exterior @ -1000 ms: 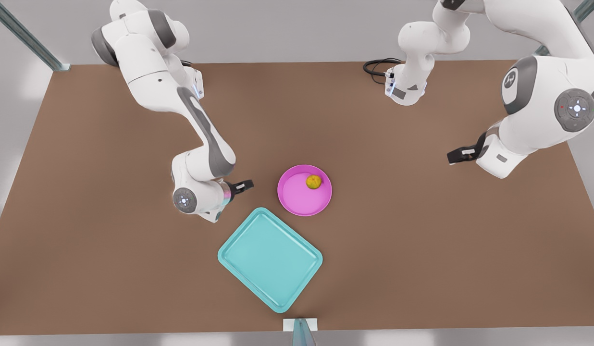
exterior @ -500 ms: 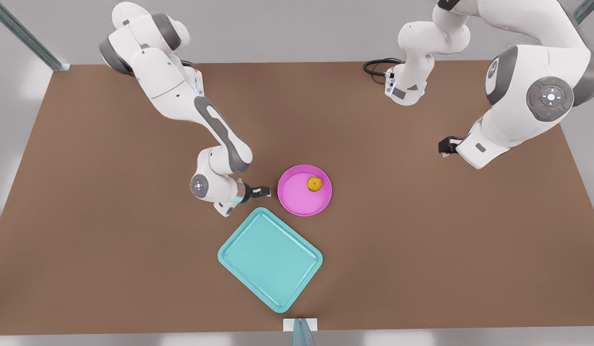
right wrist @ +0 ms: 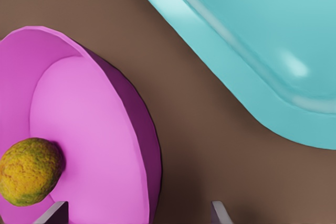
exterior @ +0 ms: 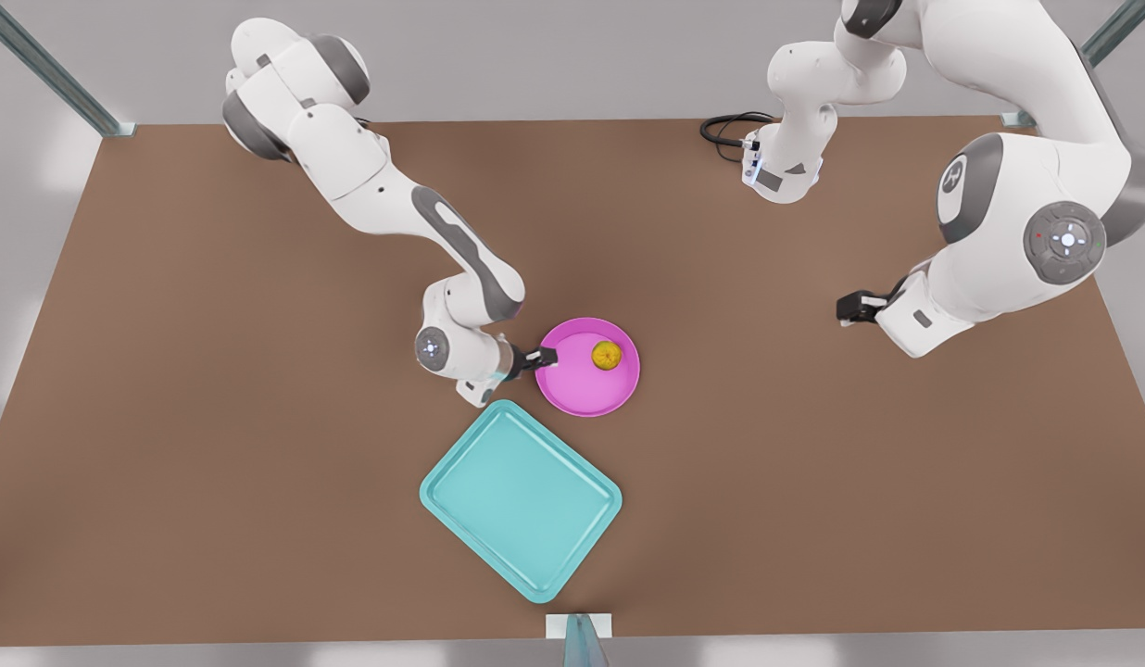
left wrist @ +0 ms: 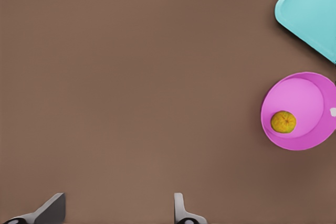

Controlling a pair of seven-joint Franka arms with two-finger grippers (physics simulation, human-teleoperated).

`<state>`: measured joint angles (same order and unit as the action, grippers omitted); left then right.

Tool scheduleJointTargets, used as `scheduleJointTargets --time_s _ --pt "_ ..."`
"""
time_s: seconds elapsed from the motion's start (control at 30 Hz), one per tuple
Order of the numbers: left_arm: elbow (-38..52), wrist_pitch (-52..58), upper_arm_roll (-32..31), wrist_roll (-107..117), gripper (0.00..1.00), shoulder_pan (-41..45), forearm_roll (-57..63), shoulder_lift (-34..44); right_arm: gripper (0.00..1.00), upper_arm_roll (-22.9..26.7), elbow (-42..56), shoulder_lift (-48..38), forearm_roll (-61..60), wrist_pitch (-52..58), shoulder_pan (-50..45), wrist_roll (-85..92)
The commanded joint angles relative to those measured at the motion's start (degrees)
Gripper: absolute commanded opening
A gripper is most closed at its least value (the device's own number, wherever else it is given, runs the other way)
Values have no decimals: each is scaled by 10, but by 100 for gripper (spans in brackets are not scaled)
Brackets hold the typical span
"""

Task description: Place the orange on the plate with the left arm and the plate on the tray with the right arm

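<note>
The orange (exterior: 606, 354) lies inside the pink plate (exterior: 582, 394), toward its far side. The teal tray (exterior: 522, 500) lies just in front of the plate. My right gripper (exterior: 547, 356) is open at the plate's rim on the front view's left. In the right wrist view the plate (right wrist: 89, 119) has its edge between the spread fingers (right wrist: 56, 212), with the orange (right wrist: 29, 171) and tray (right wrist: 252, 35) close by. My left gripper (exterior: 849, 308) hangs open and empty far off at the front view's right. Its wrist view shows the plate (left wrist: 307, 90), orange (left wrist: 283, 122) and tray (left wrist: 315, 9) at a distance.
The brown table (exterior: 211, 417) has bare room on both sides of the tray. A black cable (exterior: 725, 130) coils by the arm base at the back. A small white bracket (exterior: 579, 625) sits at the front edge. Metal posts stand at the back corners.
My right gripper has travelled toward the front view's right and reached the plate's rim. The left arm has shifted a little near the table's right side. Plate, orange and tray have stayed put.
</note>
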<state>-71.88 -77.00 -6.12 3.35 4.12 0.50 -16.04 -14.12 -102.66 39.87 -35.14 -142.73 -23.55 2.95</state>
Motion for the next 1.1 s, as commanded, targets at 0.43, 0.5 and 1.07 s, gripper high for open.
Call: scheduleJointTargets --time_s 0.43,0.5,1.07 --pt "1 -7 0 -26 100 0 -2 1 46 0 19 23 -3 -2 -1 14" --pt "1 -8 0 -27 100 0 -2 1 36 0 23 23 -3 1 -1 15" --pt "2 -7 0 -21 100 0 -2 1 21 1 164 27 -19 71 44 11"
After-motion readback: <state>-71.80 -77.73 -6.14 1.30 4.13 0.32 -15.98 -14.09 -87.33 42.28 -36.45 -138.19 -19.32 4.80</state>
